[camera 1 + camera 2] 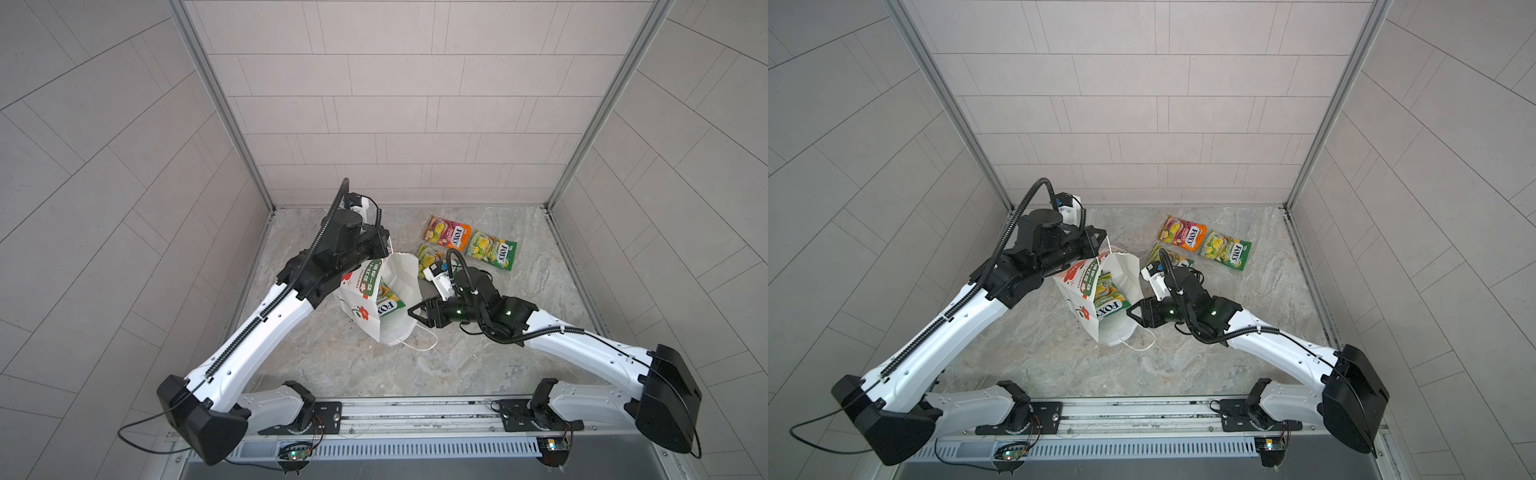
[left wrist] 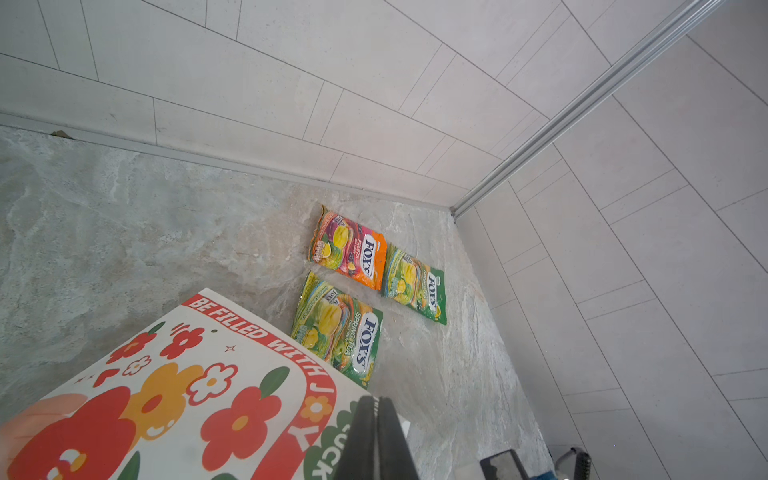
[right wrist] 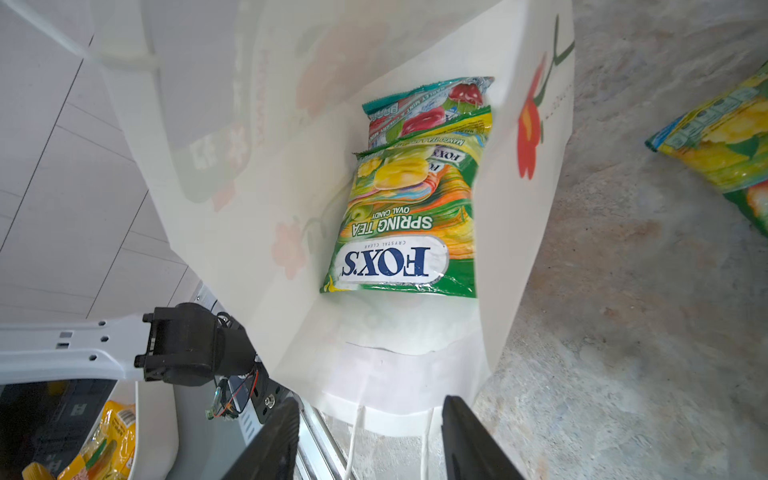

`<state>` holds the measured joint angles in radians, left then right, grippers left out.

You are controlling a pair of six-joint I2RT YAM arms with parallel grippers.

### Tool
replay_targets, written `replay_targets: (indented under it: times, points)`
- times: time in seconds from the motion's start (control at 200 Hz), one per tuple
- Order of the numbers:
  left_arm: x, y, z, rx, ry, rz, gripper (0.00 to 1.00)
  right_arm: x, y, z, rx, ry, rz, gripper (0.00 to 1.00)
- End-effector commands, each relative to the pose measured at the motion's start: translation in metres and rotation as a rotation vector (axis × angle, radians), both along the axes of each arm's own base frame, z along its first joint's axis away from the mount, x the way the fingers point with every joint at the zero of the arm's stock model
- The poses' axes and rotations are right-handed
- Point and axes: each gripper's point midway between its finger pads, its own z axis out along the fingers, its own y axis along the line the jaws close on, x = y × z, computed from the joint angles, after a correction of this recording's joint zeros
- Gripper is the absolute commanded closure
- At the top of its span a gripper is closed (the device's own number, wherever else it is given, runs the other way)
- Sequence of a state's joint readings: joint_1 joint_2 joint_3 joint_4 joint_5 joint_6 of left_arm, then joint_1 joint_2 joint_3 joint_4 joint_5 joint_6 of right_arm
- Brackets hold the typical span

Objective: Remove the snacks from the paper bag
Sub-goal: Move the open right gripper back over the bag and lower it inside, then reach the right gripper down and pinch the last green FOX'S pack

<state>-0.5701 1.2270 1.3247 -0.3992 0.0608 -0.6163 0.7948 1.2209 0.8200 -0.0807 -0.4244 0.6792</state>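
Snacks about half packed, judging by the count in sight. Out and flat on the tabletop (image 1: 478,353), far right of centre: orange packet (image 1: 446,235), green packet (image 1: 490,250) just right of it, second green packet (image 1: 426,254) just nearer, partly hidden behind the right arm in both top views, whole in the left wrist view. All apart from the bag, so still to pack

Inside the paper bag (image 1: 401,272), just left of centre, tipped over with its mouth facing near and right: Spring Tea packet (image 3: 407,224) on top, teal packet (image 3: 424,108) deeper in, yellow-green strip (image 3: 453,139) of one more between them. Anything beneath hidden. At least three packed, then

Left pincer (image 2: 374,405) clenched at the bag's raised far edge, apparently holding the mouth up and open; rim or cord, impossible to tell. Other cord handle (image 1: 420,350) slack on the tabletop at the near side

Right pincer (image 3: 370,409) released and empty, just outside the mouth, jaws spread, aimed at the Spring Tea packet, no contact. Likely next: turn to the far right group, nip a packet's end, bring it over into the bag. Risks: glossy film slipping, thin bag wall caught on the way in
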Motion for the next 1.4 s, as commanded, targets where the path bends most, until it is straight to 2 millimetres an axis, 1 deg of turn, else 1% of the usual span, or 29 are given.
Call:
replay_targets:
  times: [0.0, 0.145, 0.305, 0.39, 0.455, 0.56, 0.635, 0.72, 0.801, 0.896, 0.971, 1.066, 1.126, 1.176, 1.396]
  points:
    - [0.012, 0.004, 0.02, -0.058, -0.075, 0.062, 1.0, 0.016, 0.011, 0.018, 0.083, -0.002, -0.097, 0.45]
    - [0.017, 0.005, 0.027, -0.073, -0.106, 0.084, 1.0, 0.013, 0.025, 0.021, 0.089, 0.01, -0.094, 0.46]
    - [0.021, 0.003, 0.026, -0.072, -0.112, 0.083, 1.0, 0.013, 0.036, 0.017, 0.07, 0.041, -0.091, 0.46]
    - [0.02, 0.0, 0.025, -0.074, -0.108, 0.07, 1.0, 0.014, 0.038, 0.016, 0.046, 0.03, -0.1, 0.46]
    - [0.019, -0.001, 0.025, -0.078, -0.108, 0.065, 1.0, 0.015, 0.039, 0.011, 0.028, 0.031, -0.105, 0.46]
    - [0.017, -0.004, 0.028, -0.08, -0.114, 0.042, 1.0, 0.017, 0.042, -0.007, -0.026, 0.079, -0.111, 0.47]
    - [0.014, -0.005, 0.03, -0.079, -0.118, 0.026, 1.0, 0.019, 0.037, -0.028, -0.107, 0.107, -0.133, 0.48]
    - [0.011, -0.005, 0.03, -0.068, -0.118, 0.009, 1.0, 0.024, 0.028, -0.044, -0.179, 0.093, -0.161, 0.49]
    - [0.007, -0.005, 0.03, -0.055, -0.113, -0.006, 1.0, 0.032, 0.016, -0.051, -0.246, 0.041, -0.185, 0.49]
    - [0.002, -0.003, 0.028, -0.041, -0.106, -0.017, 1.0, 0.047, -0.001, -0.056, -0.32, 0.001, -0.231, 0.5]
    - [-0.001, -0.001, 0.027, -0.03, -0.103, -0.022, 1.0, 0.059, -0.015, -0.062, -0.379, -0.001, -0.26, 0.51]
    - [-0.004, -0.002, 0.027, -0.028, -0.1, -0.035, 1.0, 0.071, -0.027, -0.069, -0.421, 0.011, -0.281, 0.51]
    - [-0.005, -0.003, 0.026, -0.025, -0.095, -0.043, 1.0, 0.073, -0.029, -0.069, -0.411, 0.056, -0.285, 0.51]
    - [-0.006, -0.004, 0.024, -0.021, -0.092, -0.052, 1.0, 0.072, -0.026, -0.064, -0.392, 0.079, -0.262, 0.51]
    - [-0.004, -0.006, 0.018, -0.016, -0.078, -0.057, 1.0, 0.051, 0.008, -0.03, -0.214, 0.141, -0.169, 0.51]
